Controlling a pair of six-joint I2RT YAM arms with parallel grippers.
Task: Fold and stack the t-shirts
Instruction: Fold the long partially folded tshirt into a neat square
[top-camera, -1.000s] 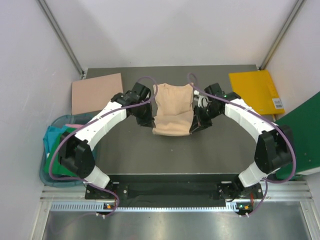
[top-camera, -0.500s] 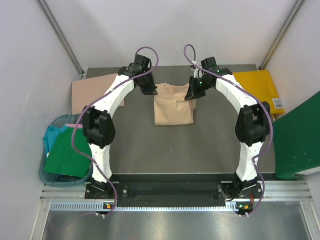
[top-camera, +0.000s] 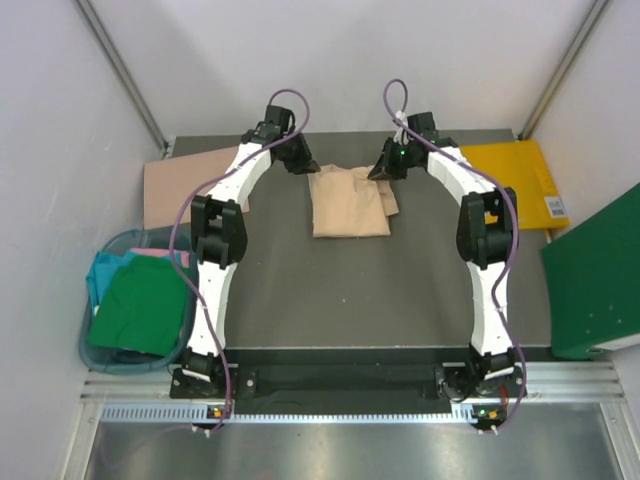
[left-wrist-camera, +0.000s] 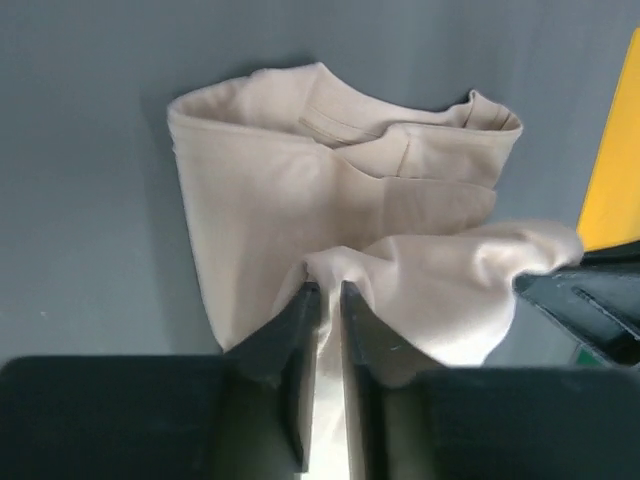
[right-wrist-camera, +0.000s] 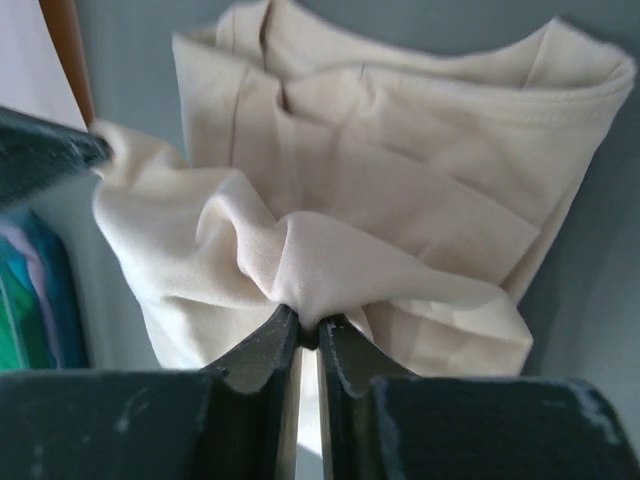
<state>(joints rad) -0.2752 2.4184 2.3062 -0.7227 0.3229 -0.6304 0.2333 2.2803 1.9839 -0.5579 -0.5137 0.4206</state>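
Currently mid-fold: the beige t-shirt (top-camera: 348, 205) lay partly folded at the far centre of the table (top-camera: 420, 290).
Top view: 1 green t-shirt (top-camera: 140, 312) lay in the bin (top-camera: 95, 350), apparently not yet folded. Left wrist: the left gripper (left-wrist-camera: 322, 290) was clamped on a beige edge. Right wrist: the right gripper (right-wrist-camera: 307, 325) pinched the opposite edge.

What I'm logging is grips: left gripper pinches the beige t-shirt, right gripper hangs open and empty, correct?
No: the right gripper is shut on the beige t-shirt too, per the right wrist view; the left gripper does pinch it.
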